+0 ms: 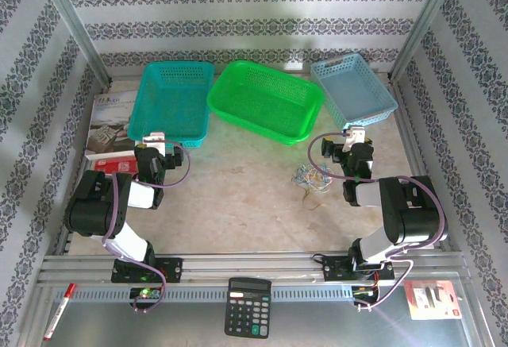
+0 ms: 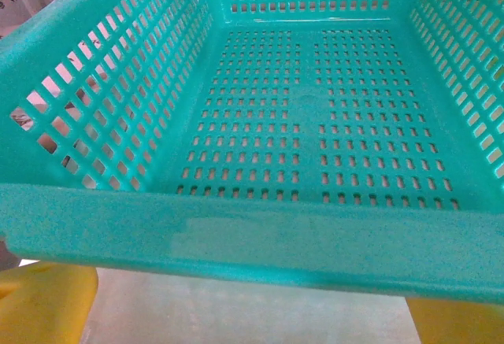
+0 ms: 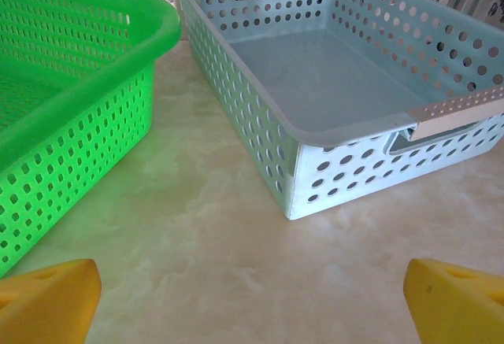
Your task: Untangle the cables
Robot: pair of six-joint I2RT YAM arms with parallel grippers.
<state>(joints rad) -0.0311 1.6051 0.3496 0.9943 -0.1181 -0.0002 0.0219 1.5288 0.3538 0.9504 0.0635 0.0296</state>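
Three baskets line the far desk: teal basket, green basket, pale blue basket. Cables lie in a small tangle on the desk, just beside the right arm. Left jaws spread wide, empty, at the teal basket; right jaws spread wide, empty, facing the pale blue basket.

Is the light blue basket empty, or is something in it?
Empty: the light blue basket has a bare floor, nothing lying inside it.
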